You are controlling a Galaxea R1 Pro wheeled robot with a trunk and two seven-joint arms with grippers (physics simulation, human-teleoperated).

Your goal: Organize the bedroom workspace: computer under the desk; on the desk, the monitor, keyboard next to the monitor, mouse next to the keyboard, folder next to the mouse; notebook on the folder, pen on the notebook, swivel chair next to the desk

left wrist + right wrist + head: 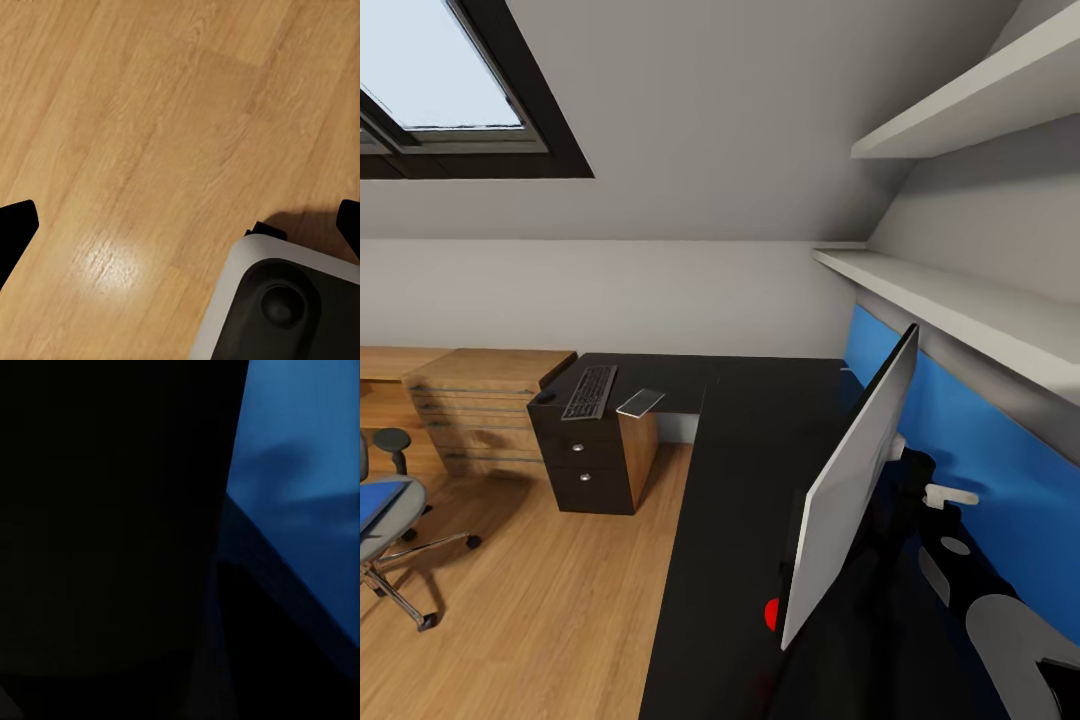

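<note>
Right up against your right arm (1000, 625), the monitor (850, 480) sits on the near run of the desk (740, 480). You see its pale back edge-on and tilted, with its long axis running away from you along the blue back panel (980, 440). The right pincer is somewhere behind that screen. The right wrist view gives only a dark surface close up and a slice of blue panel, so you cannot tell whether it is released, clenched or gripping the monitor. The left pincer (180, 225) is released, with its black fingertips (16, 225) wide apart over bare wooden floor (150, 112), next to the robot base (285, 300) and holding nothing. Everything else is well apart from both pincers, ahead and to the left. The keyboard (590, 392) lies on the far leg of the desk, long axis pointing away from you. The mouse (545, 397) is just beside it on the left, and a thin flat grey rectangle (641, 402), probably the notebook, is just beside it on the right. The pen is too small to make out. The folder (378, 500) lies flat on the seat of the swivel chair (390, 530), off on the left arm's side, so that arm is likely nearer for it. The black drawer unit (595, 465) under the desk and the wooden drawer chest (485, 405) both have their drawers closed, contents hidden.
</note>
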